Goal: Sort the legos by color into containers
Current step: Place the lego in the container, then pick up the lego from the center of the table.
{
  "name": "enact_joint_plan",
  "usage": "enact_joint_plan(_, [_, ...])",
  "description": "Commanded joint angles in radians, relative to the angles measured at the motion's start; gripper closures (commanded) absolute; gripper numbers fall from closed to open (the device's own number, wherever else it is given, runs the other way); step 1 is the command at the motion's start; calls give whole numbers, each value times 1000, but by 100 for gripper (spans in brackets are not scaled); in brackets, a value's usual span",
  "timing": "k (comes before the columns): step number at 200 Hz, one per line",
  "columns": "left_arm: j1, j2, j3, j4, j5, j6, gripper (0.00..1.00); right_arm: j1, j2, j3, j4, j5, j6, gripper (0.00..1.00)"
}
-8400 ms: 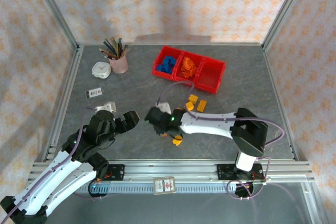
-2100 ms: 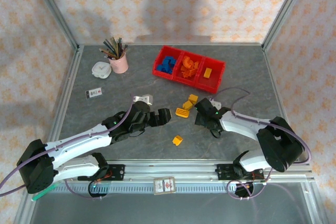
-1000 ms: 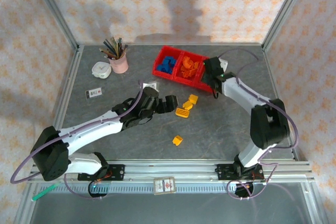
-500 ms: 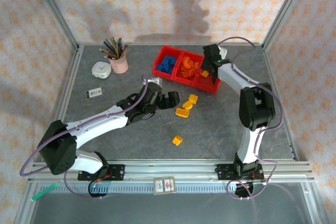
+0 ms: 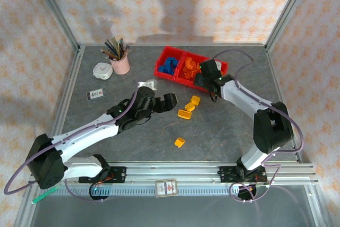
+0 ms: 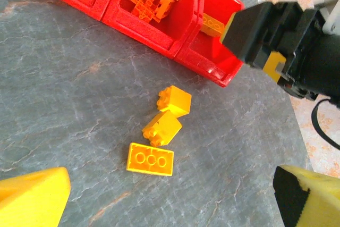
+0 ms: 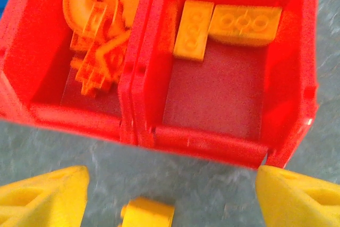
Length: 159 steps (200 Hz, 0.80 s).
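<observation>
Hovering, left pincer (image 6: 170, 200) spread wide and empty, over three yellow legos (image 6: 159, 139) bunched on surface (image 6: 64, 104); right pincer (image 7: 170, 198) likewise open, empty, by bin (image 7: 207, 142). Could nip two at once, so tightly bunched

white-and-black arms (image 5: 89, 130), purple cables (image 5: 234, 52)

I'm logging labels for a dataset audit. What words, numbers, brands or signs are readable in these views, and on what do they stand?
Nothing can be read as text.
Small white card: red and dark print, too small to read.
Pale tag with a red mark: too blurred to read.
Yellow three-stud plate: no lettering can be made out on its studs.
</observation>
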<state>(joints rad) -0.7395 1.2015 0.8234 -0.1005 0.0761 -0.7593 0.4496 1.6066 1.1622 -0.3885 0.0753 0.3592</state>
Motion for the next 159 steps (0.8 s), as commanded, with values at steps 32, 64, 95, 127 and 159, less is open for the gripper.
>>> enact_joint_plan(32, [12,-109,-93,-42,-58,-32,1,81,-71,-166,103,-51,124,17])
enact_joint_plan(64, [19,-145,-143,-46,-72,-52,1,132,-9,-188,147,-52,180,15])
enact_joint_plan(95, [23,-171,-173,-57,-85,-63,1,172,50,-182,200,-18,214,15])
enact_joint_plan(127, [30,-186,-190,-58,-93,-64,1,185,138,-126,167,37,249,15])
enact_joint_plan(159, [35,-190,-199,-58,-89,-63,1,204,162,-108,142,113,273,15])
